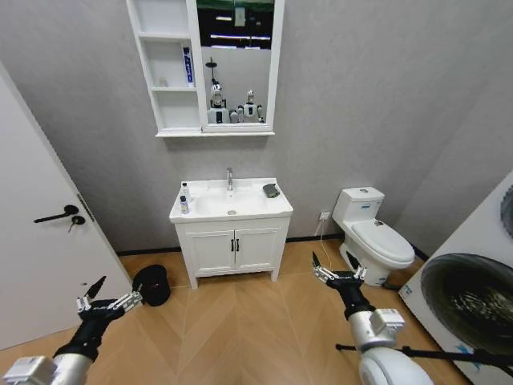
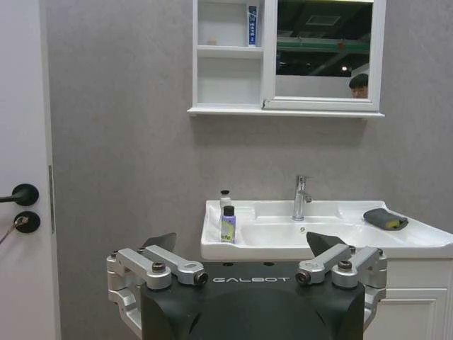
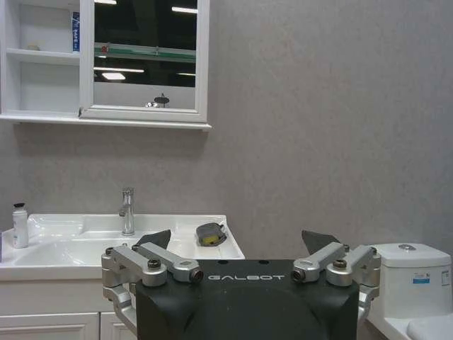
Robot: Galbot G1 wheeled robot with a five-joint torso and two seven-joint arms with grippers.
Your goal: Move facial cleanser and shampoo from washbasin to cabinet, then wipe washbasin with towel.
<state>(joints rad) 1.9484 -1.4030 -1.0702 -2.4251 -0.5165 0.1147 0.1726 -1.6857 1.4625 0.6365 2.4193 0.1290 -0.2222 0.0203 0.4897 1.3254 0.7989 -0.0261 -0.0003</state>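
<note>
Both hands (image 1: pixel 108 298) (image 1: pixel 337 269) well short of washbasin (image 1: pixel 210 210)

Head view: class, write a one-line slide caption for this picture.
Both open hands, left and right, wait low before the washbasin, two bottles and a towel on it, the cabinet above.

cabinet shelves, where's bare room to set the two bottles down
The cabinet bottom compartment looks bare; so does the top one. The middle shelf holds a blue tube at its mirror side and a small item. On the washbasin, bottles crowd its left edge.
</note>
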